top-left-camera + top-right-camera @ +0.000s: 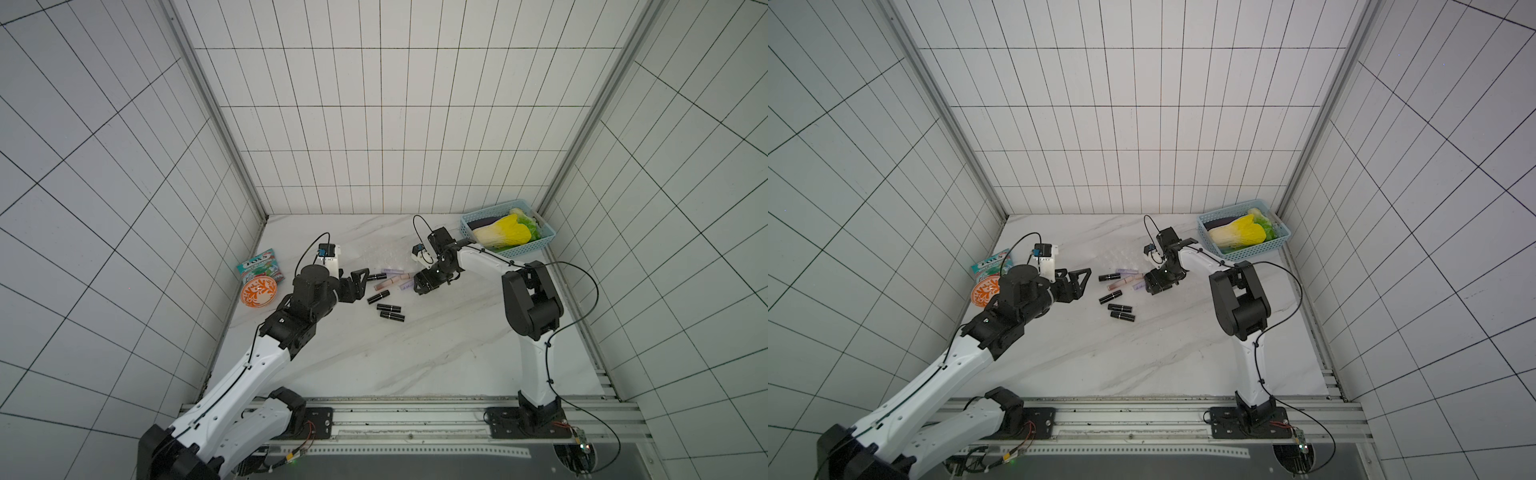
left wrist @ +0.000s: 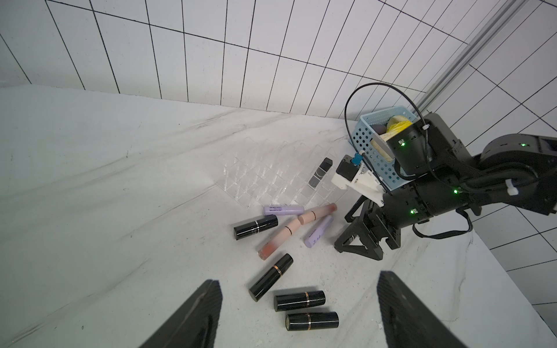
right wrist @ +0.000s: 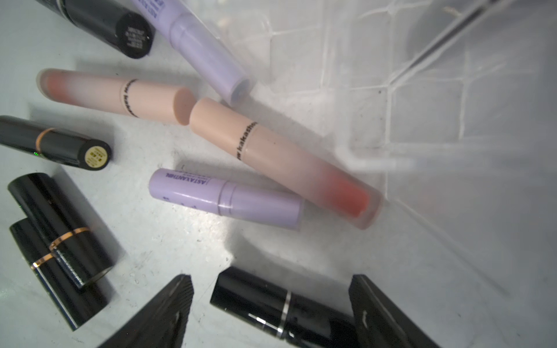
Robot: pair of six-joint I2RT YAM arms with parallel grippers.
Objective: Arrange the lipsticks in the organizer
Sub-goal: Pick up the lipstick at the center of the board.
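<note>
Several lipsticks lie loose on the marble table: black tubes (image 1: 389,308), two lilac ones (image 2: 283,210) and two long pink ones (image 2: 281,238). The clear organizer (image 2: 271,177) stands just behind them, with one dark tube (image 2: 321,173) upright in a compartment. My right gripper (image 3: 271,278) is open, low over the table, with a black silver-banded lipstick (image 3: 256,301) lying between its fingers; a gap shows on one side. My left gripper (image 2: 297,278) is open and empty, hovering beside four black lipsticks (image 2: 300,300). In both top views the grippers (image 1: 360,286) (image 1: 1152,289) flank the pile.
A light blue basket (image 1: 528,247) with a cabbage sits in the far right corner. An orange patterned bowl (image 1: 257,293) and a snack packet (image 1: 259,266) lie by the left wall, behind my left arm.
</note>
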